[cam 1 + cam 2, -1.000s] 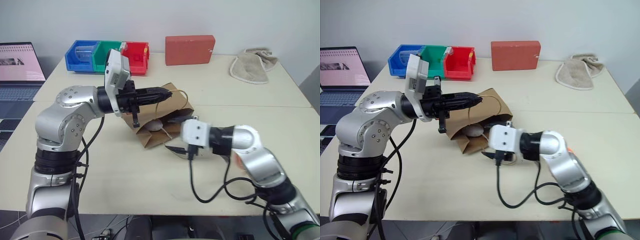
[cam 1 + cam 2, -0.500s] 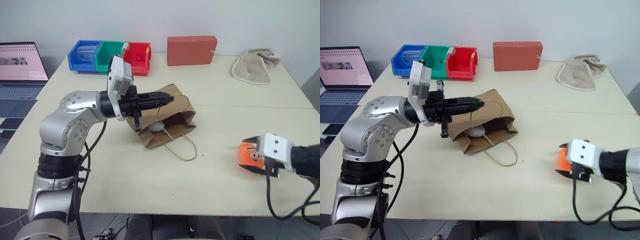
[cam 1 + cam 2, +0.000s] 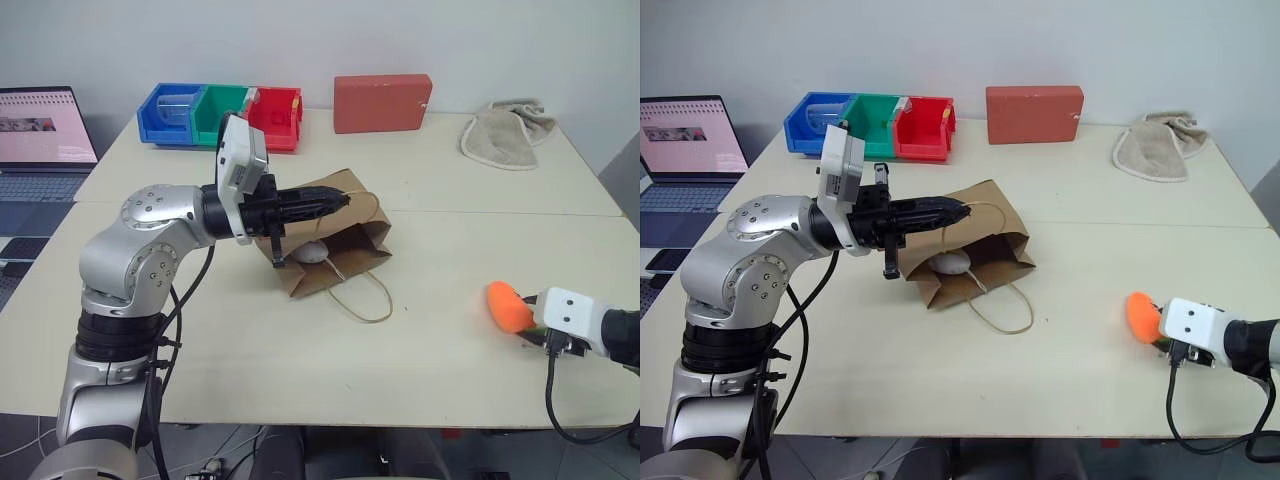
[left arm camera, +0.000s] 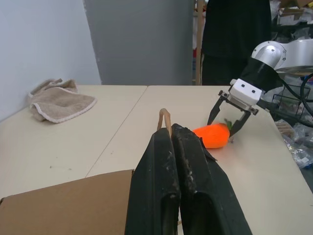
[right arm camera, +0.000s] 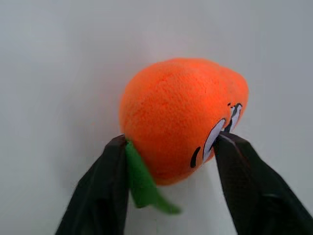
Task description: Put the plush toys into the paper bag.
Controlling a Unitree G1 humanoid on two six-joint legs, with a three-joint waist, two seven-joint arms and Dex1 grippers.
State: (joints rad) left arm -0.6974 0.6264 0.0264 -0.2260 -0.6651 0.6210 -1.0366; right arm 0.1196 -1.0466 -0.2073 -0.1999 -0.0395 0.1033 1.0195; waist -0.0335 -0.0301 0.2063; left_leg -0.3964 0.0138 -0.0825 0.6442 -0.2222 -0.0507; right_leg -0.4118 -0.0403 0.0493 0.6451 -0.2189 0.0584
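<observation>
Two right fingers flank the orange plush toy — touching it.

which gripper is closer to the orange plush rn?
Right. The right gripper has its fingers on either side of the orange plush toy, at the table's near right. The left gripper is well away, shut on the paper bag handle.

Paper bag mid-table with 1 plush toy inside, other toy far right, bins behind.
</observation>
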